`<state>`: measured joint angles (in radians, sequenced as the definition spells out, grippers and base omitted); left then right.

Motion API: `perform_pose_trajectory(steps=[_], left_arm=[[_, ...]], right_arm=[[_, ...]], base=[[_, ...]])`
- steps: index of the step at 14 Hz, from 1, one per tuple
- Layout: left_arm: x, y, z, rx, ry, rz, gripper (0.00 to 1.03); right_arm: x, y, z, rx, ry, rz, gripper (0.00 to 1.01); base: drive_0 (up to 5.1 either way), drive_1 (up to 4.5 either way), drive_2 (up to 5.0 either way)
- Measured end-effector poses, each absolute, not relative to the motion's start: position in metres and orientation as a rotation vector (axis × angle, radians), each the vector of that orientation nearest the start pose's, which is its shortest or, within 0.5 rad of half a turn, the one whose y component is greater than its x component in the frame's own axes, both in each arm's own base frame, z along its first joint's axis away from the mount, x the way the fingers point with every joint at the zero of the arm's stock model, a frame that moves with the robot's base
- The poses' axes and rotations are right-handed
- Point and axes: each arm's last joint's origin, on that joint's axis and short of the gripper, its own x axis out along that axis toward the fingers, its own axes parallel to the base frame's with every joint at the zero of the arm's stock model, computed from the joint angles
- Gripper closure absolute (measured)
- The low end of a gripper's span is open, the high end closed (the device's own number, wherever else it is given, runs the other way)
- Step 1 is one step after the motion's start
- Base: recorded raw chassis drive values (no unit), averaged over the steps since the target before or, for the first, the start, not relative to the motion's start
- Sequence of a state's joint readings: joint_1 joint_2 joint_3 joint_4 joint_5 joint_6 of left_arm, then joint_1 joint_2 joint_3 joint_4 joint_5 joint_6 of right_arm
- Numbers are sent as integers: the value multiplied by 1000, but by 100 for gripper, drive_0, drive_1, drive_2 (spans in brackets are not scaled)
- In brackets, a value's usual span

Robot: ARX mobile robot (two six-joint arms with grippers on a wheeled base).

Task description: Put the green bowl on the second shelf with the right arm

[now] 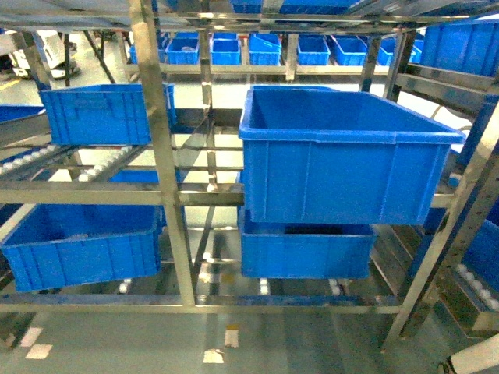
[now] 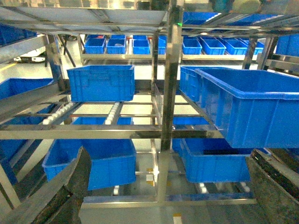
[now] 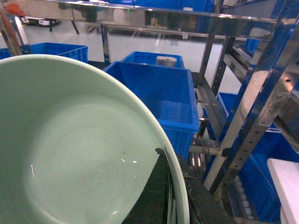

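Transport step: right end effector [image 3: 170,196] pinching the rim of the green bowl [image 3: 70,149], held short of the second shelf's blue bin [image 3: 163,100]; next, advance and lower it inside.

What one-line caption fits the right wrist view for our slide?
Right gripper clamps the rim of the green bowl, with a blue bin on the steel rack ahead.

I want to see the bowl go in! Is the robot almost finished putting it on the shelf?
Not yet. Done: the right gripper has the green bowl pinched by its rim. In hand: the bowl is held up near the steel rack, with a big blue bin just ahead. Left: move it over the second shelf's bin, which shows no bowl, and let go.
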<state>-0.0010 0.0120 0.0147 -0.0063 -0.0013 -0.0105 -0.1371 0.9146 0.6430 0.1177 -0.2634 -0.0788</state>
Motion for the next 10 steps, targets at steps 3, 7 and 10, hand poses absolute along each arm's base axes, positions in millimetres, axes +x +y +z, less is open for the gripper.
perform_pose_trajectory(steps=[3, 7, 10], left_arm=[[98, 0, 167, -10, 4, 3, 5], [98, 0, 167, -10, 3, 0, 5], [98, 0, 167, -10, 2, 0, 5]], right_arm=[[205, -21, 290, -48, 142, 134, 99], [204, -19, 291, -50, 137, 137, 99], [205, -20, 290, -48, 149, 137, 99]], base=[[-167, 80, 80], [-1, 311, -314], [5, 422, -412]])
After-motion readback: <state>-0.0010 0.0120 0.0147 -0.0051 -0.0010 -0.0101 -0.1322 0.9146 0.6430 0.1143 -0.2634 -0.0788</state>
